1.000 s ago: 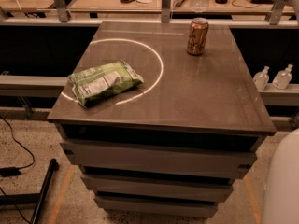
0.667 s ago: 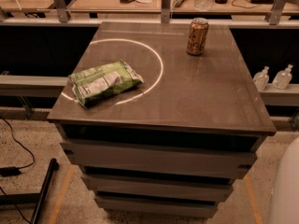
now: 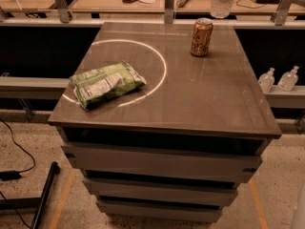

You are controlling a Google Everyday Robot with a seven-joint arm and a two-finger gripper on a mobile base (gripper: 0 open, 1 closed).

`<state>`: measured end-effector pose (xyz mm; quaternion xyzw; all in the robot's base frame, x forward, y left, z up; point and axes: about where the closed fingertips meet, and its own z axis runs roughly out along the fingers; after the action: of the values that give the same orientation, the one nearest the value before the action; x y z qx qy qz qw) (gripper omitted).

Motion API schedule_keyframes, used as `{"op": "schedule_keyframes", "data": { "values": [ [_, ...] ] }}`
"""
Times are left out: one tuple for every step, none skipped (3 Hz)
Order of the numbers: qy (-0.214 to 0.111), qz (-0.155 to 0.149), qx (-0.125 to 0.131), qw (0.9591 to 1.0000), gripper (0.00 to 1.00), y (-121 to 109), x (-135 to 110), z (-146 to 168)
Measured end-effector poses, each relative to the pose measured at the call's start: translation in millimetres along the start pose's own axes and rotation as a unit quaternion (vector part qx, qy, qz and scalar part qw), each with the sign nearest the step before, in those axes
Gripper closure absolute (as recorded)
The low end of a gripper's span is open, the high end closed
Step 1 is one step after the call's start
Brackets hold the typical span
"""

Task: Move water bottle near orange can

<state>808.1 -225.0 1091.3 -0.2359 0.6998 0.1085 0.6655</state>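
Camera view: water bottle (image 3: 223, 1) at top edge, behind orange can (image 3: 201, 31);
Gripper: out of frame, perhaps above bottle; you cannot tell its grip;
Next: you lower bottle beside can.

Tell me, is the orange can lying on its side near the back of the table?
Not quite. The orange can is near the back of the table, but it stands upright, not on its side. The camera view shows this. The gripper is not in view.

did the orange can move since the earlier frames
No. The orange can sits in the same spot, right of the white circle on the table. The pincer is not in view.
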Motion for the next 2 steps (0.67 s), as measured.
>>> {"op": "schedule_keyframes", "data": {
  "values": [
    [0.016,0.023,0.011,0.9995,1.00,-8.4,19.8,-12.0],
    [0.027,0.042,0.012,0.9987,1.00,-8.4,39.9,-15.8]
  ]
}}
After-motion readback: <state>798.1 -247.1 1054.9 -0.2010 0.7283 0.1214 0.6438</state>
